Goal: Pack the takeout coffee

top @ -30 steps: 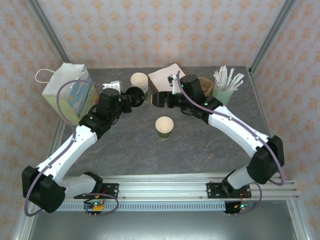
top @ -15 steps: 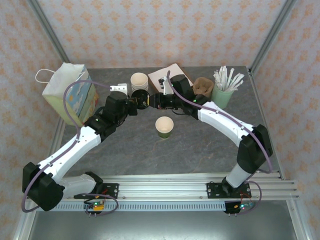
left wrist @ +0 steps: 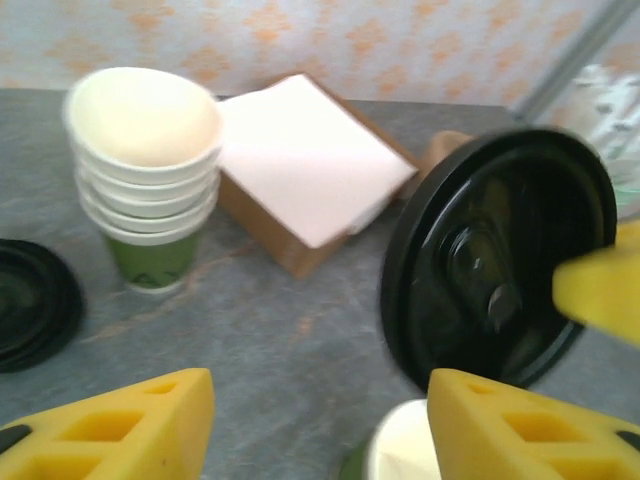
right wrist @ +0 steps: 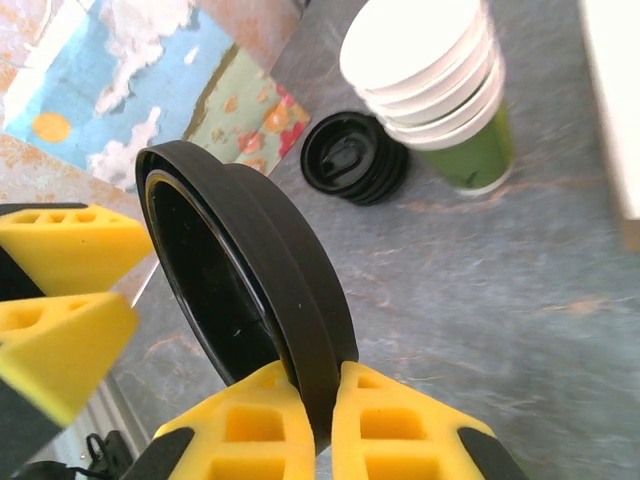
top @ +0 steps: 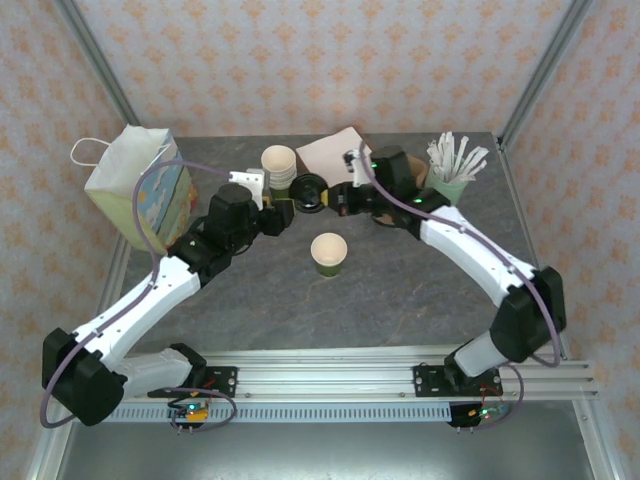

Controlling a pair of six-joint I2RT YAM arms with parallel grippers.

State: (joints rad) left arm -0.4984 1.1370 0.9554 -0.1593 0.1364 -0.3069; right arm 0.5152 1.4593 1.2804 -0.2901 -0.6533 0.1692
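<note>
Grey table [top: 400,300] – our lidless coffee cup [top: 329,253] sits mid-table, between the arms. Right fingers [right wrist: 395,420] pinch a black lid [right wrist: 250,290] by its edge — left fingers [left wrist: 130,430] spread open.

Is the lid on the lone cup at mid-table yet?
No: in the top view the lone cup stands open-mouthed, while the black lid is pinched on edge in the right gripper.

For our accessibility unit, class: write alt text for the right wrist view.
The right end effector pinches a black lid on edge between its yellow fingers. Behind it on the grey table stand a stack of lidless cups and a pile of black lids, with a colourful paper bag at upper left.
</note>
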